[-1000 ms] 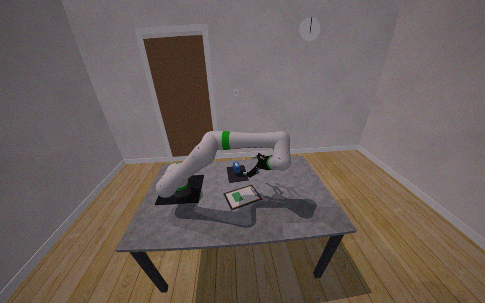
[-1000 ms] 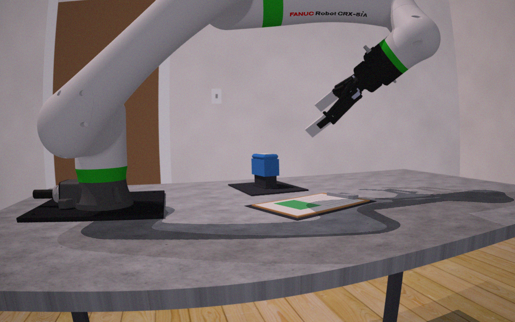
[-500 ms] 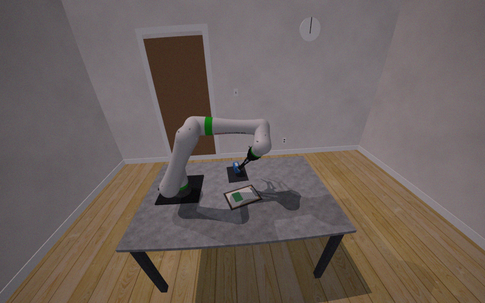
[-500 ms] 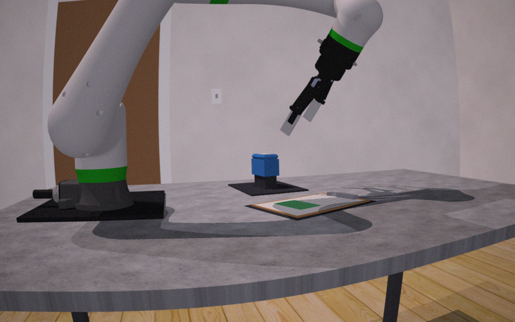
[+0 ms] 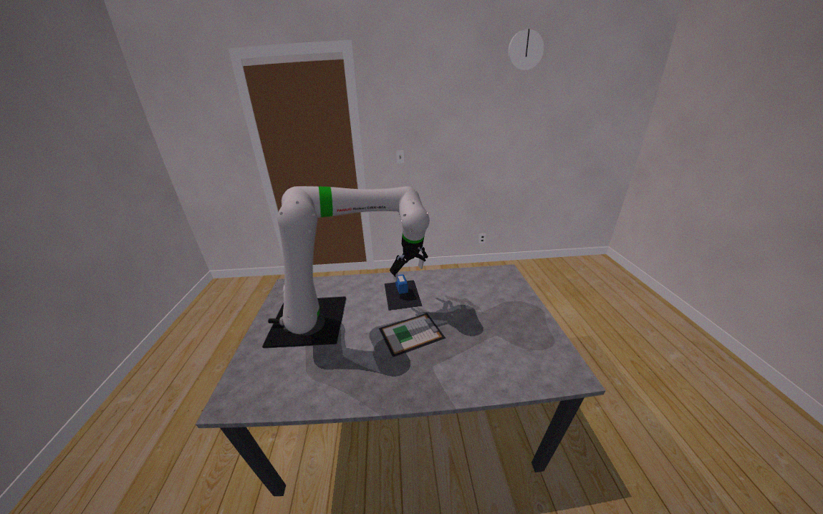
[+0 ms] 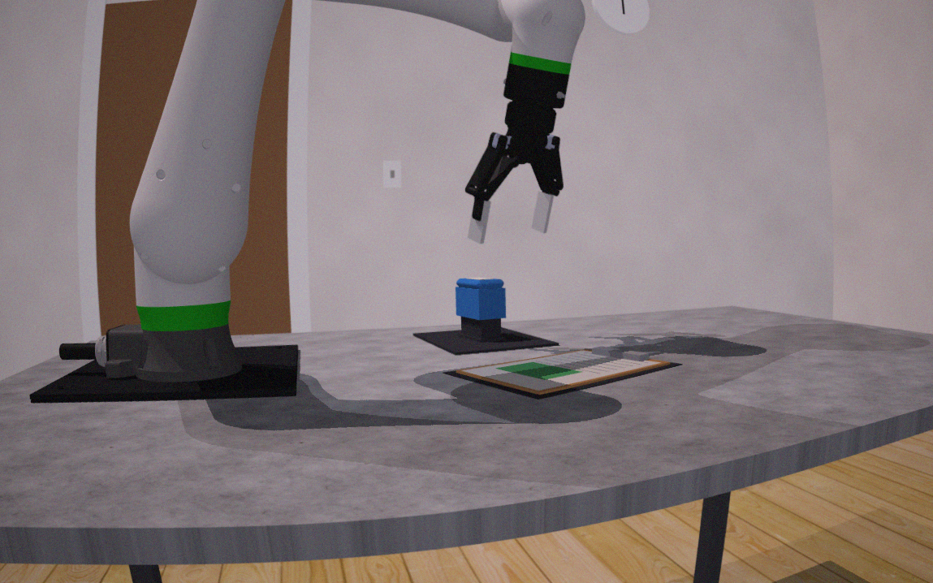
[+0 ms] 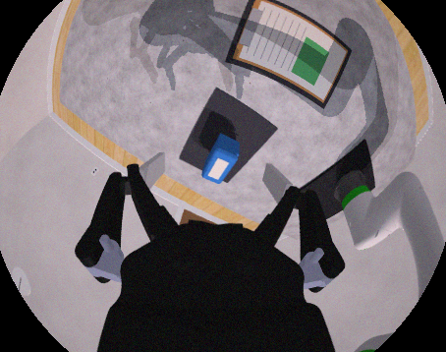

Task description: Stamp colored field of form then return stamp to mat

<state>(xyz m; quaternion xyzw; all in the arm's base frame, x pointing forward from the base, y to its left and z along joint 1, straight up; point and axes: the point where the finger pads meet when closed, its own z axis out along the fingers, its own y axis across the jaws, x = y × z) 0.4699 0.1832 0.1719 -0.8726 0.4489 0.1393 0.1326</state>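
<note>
The blue stamp (image 6: 480,305) stands upright on the small black mat (image 6: 485,343); it also shows in the top view (image 5: 402,283) and in the wrist view (image 7: 221,158). My gripper (image 6: 510,223) is open and empty. It hangs well above the stamp, a little to its right, fingers pointing down. In the wrist view the fingers frame the stamp from above. The form (image 6: 563,369) lies on a dark board in front of the mat, with its green field (image 6: 538,370) at its left end. The field (image 7: 310,59) bears no dark mark.
The arm's base (image 6: 179,347) stands on a black plate at the table's left. The arm's shadow falls across the form and the table to the right. The table's back edge (image 5: 401,268) runs just behind the mat.
</note>
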